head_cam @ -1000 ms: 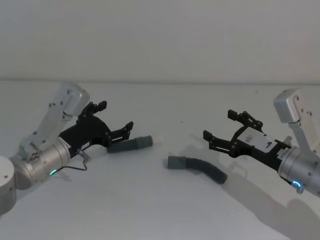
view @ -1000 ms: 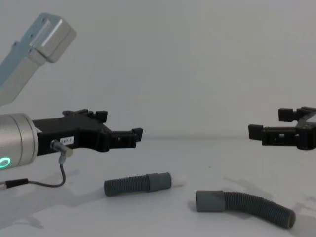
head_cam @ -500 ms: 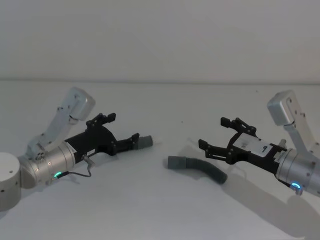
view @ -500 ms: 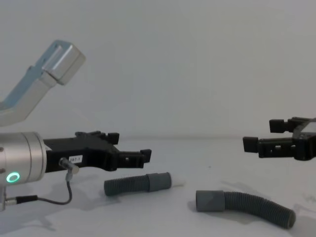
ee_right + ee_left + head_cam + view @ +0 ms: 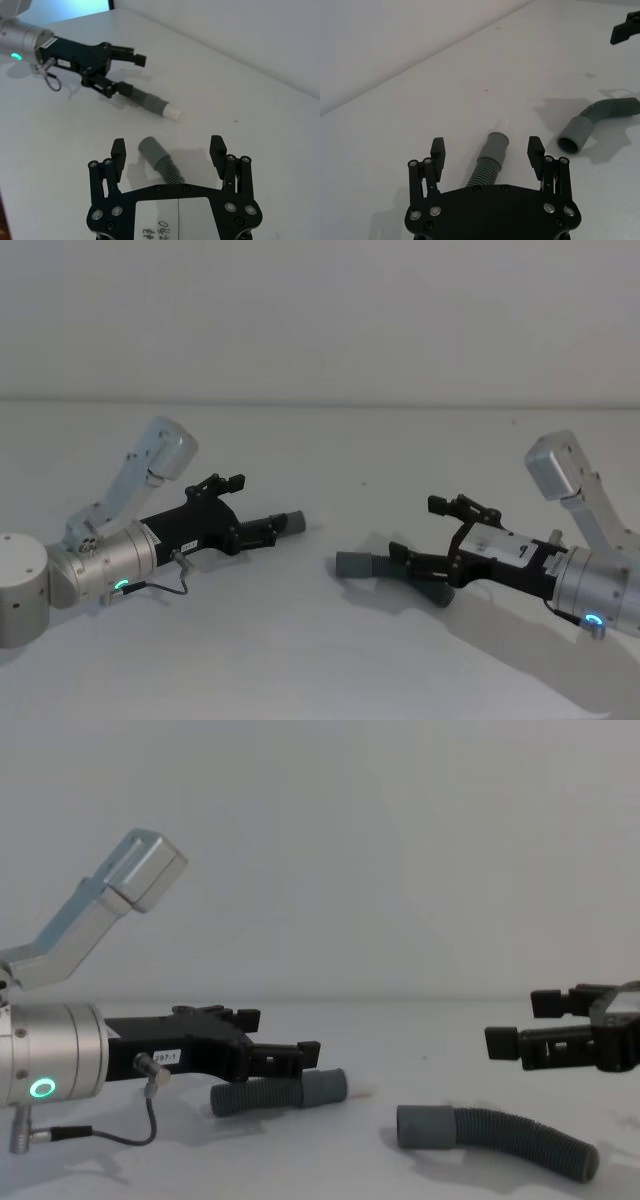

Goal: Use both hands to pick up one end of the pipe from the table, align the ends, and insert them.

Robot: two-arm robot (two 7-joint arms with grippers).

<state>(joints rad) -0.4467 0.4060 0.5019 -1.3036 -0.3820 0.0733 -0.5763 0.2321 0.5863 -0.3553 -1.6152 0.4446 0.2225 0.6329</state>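
Lying well apart on the plain white matte table (image 5: pixel 300 670): short straight dark grey ribbed hose piece (image 5: pixel 288 523) at nine o'clock, longer curved dark grey ribbed hose piece (image 5: pixel 500 1135) at three o'clock. Black left gripper (image 5: pixel 255 508) spread wide, fingers either side of the short piece. Black right gripper (image 5: pixel 416 528) likewise spread wide, poised just above the curved piece.

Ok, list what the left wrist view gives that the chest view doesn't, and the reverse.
Left wrist view: the short hose lying between the fingers of the open left gripper, and the curved hose's hollow collar seen end-on. Chest view: the green ring light behind the left gripper, and the open right gripper hanging above the curved hose. Shared: both hoses lying apart on the table.
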